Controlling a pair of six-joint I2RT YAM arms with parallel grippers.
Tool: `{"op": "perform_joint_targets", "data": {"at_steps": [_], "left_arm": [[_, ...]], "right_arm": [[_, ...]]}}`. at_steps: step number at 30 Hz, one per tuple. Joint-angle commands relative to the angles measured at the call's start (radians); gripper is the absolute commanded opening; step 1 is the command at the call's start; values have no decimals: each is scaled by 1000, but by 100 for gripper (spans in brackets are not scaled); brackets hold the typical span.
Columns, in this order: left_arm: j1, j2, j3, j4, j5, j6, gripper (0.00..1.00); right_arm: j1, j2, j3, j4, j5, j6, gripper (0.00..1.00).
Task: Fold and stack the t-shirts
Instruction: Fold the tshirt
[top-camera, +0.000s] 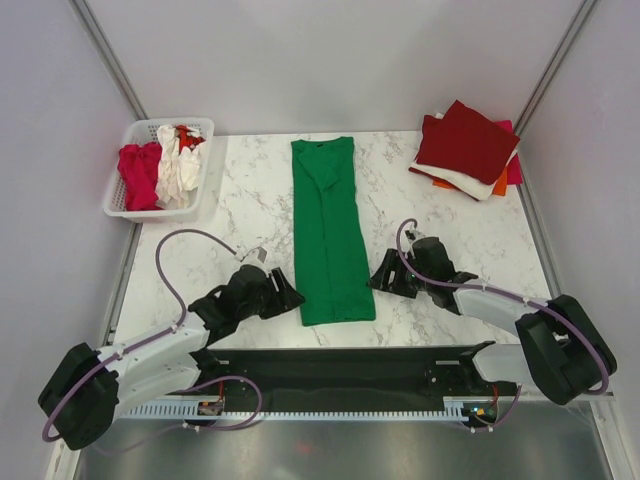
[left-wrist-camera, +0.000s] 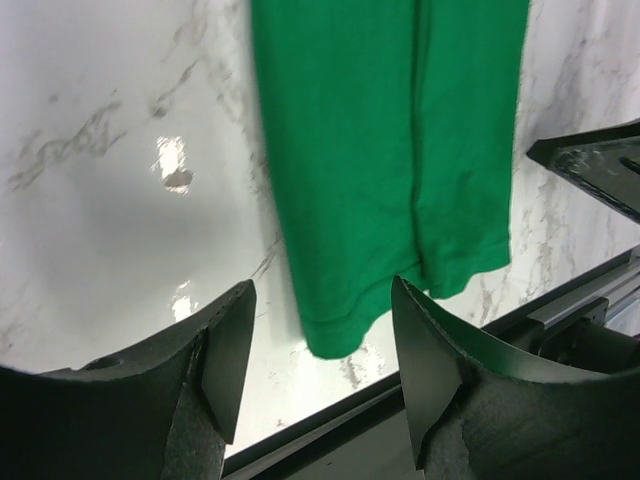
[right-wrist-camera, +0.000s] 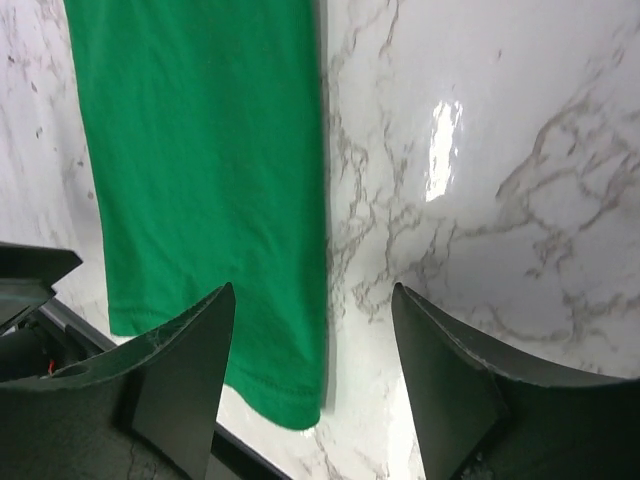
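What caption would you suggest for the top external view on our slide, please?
Left gripper and right gripper, both open, flank the near hem of the long-folded green t-shirt.

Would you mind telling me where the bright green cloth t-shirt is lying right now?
In the top view, the bright green cloth t-shirt lies folded lengthwise mid-table, between the left hand and right hand.
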Motion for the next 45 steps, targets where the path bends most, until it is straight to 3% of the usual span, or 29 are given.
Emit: {"op": "perform_joint_targets", "data": {"at_steps": [1, 10, 16, 19, 20, 22, 23, 24, 26, 31, 35, 41, 45], "left_arm": [[-9, -30, -49, 28, 10, -72, 64], [-32, 118, -11, 72, 51, -62, 64], [-114, 192, 13, 74, 33, -98, 57], [-144, 194, 18, 71, 28, -114, 44], [-148, 188, 18, 71, 25, -117, 27], [-154, 177, 15, 59, 19, -123, 14], [-153, 172, 15, 52, 16, -123, 6], [-153, 160, 13, 49, 16, -124, 4], [-153, 148, 9, 35, 16, -128, 2], [-154, 136, -8, 25, 17, -131, 2], [-154, 108, -17, 3, 19, -126, 2], [-156, 13, 27, -209, 20, -99, 2], [-157, -15, 160, -317, 17, -63, 2]], "right_arm": [[32, -34, -81, -148, -9, 10, 72], [139, -40, -195, -40, -17, 125, 64], [182, -58, -207, -38, -4, 155, 62], [205, -66, -215, -41, 0, 172, 58], [213, -69, -217, -41, 2, 175, 54], [227, -77, -229, -43, 5, 189, 47], [230, -80, -230, -43, 5, 192, 37], [233, -89, -238, -43, 5, 203, 33], [245, -101, -243, -46, 5, 211, 19], [253, -136, -253, -60, 40, 217, 13], [256, -138, -243, -64, 29, 220, 1], [289, -256, -177, -289, 94, 191, 0], [302, -325, -76, -395, 109, 177, 0]]}}
